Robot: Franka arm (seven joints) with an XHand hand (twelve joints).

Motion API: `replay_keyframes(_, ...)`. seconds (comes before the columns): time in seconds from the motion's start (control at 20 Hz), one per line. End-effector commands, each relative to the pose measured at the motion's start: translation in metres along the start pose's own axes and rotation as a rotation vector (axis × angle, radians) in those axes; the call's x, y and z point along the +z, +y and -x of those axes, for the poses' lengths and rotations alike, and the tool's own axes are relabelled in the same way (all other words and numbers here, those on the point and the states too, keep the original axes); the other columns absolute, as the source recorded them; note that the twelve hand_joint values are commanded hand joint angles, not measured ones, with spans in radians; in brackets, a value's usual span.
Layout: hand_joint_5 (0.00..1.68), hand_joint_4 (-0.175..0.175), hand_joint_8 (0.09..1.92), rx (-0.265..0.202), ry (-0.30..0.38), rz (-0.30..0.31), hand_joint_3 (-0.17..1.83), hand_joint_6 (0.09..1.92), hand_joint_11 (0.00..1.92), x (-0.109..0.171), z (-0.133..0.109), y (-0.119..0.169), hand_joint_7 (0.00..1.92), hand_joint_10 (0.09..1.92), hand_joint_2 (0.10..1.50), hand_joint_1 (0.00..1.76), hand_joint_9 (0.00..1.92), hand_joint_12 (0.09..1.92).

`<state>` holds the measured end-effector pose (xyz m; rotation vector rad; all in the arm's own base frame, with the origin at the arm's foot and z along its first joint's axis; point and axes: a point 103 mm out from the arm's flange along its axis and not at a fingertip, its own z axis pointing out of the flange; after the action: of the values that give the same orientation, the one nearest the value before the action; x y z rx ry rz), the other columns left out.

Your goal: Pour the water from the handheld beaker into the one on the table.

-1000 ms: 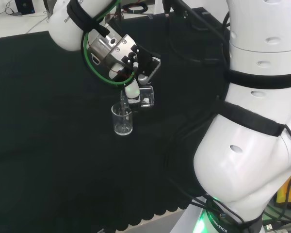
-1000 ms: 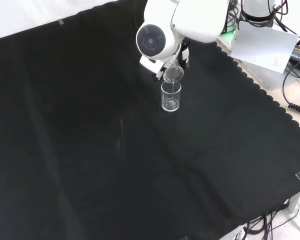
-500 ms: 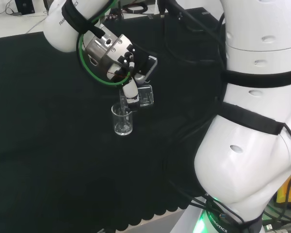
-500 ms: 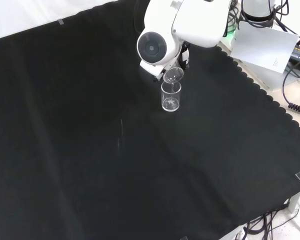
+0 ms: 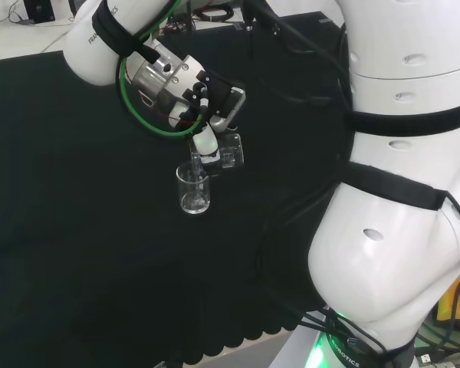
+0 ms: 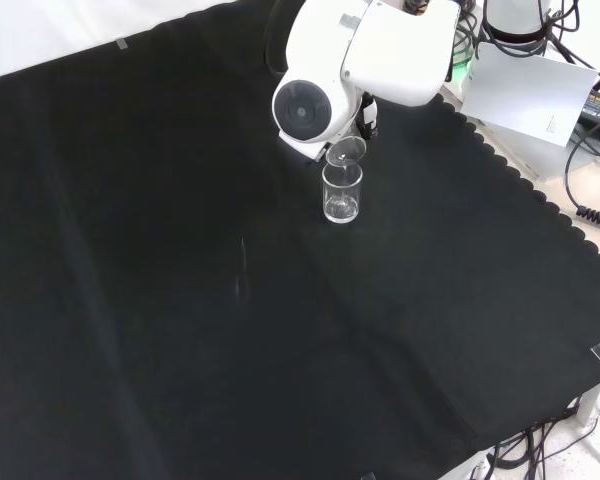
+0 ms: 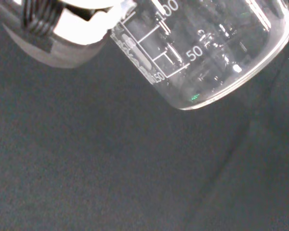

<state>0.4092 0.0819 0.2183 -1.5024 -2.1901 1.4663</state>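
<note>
A clear glass beaker [image 5: 193, 190] stands upright on the black cloth [image 5: 77, 230]; in the front view this beaker [image 6: 342, 193] sits just below the arm's white link. The hand [image 5: 208, 126] is curled round a second clear beaker [image 5: 224, 152], which is tipped steeply so its lip hangs over the standing beaker's mouth. In the front view the tipped beaker's rim [image 6: 346, 151] sits right above the standing one. In the wrist view the held beaker [image 7: 202, 53], with printed graduations, is close, and a finger [image 7: 62, 29] lies against its wall.
The arm's large white links [image 5: 399, 192] stand at the head view's right. In the front view, a white link with a round grey cap [image 6: 305, 103] stands before the hand. The cloth's scalloped edge [image 6: 520, 180] runs at the right, with a white sheet [image 6: 530, 95] and cables beyond.
The arm's wrist has turned a little further and shifted slightly left in the head view, tipping the held beaker more. The standing beaker has not moved.
</note>
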Motion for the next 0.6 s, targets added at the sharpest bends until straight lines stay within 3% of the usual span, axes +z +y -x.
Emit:
replay_keyframes(0.05,1.33,-0.062,0.98,0.012,-0.036,-0.012,-0.17,0.47,1.42,-0.0005,0.0003,0.0012,1.46,0.65,1.05,1.19,1.65,0.77)
replay_keyframes(0.6,1.33,-0.063,0.98,0.022,-0.058,-0.045,-0.17,0.48,1.43,-0.0063,-0.0009,0.0035,1.46,0.65,1.05,1.19,1.65,0.77)
